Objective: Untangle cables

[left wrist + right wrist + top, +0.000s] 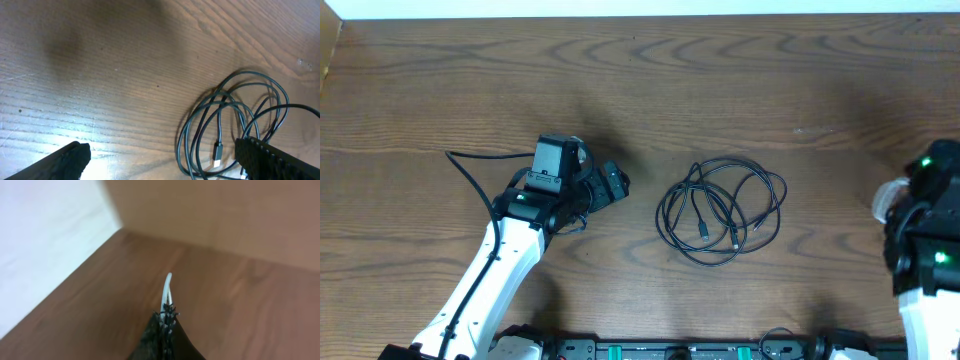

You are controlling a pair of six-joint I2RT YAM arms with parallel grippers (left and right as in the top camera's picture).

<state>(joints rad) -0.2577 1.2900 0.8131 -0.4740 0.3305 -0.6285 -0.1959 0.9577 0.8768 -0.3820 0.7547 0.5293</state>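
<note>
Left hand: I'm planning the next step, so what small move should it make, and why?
Probably ease the left hand toward the black cables until one loop sits inside it. It is open and apart from the coil, which lies in overlapping loops; the right hand is shut on the white cable.

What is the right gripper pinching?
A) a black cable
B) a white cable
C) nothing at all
B: in the right wrist view, the right gripper is shut on a thin white cable that sticks up out of it.
</note>
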